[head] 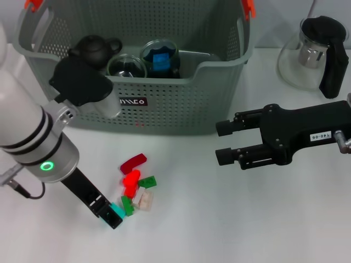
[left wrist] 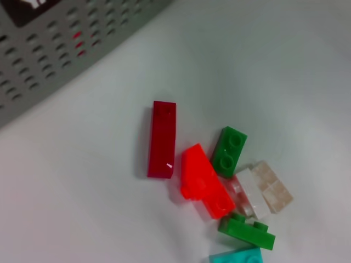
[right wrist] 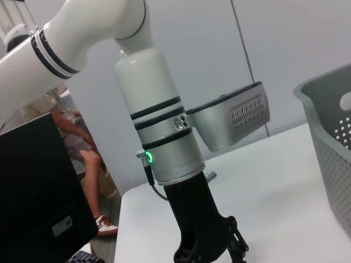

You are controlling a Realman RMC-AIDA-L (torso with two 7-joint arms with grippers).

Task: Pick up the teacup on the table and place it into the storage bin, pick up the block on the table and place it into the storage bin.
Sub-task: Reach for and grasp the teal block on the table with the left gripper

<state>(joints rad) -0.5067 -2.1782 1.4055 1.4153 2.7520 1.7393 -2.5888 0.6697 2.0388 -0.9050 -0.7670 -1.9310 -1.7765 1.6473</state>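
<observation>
Now | left end effector (head: 112, 215) open near teal block (head: 117, 209) | six other loose blocks | right end effector (head: 224, 142) released

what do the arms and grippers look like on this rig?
Left arm: glossy white cylindrical links, black bands, a green ring light, and a thin black cable at the wrist. Its left gripper is slim and black. Right gripper: boxy matte black, two blunt parallel fingers, a small white printed label on the body.
</observation>
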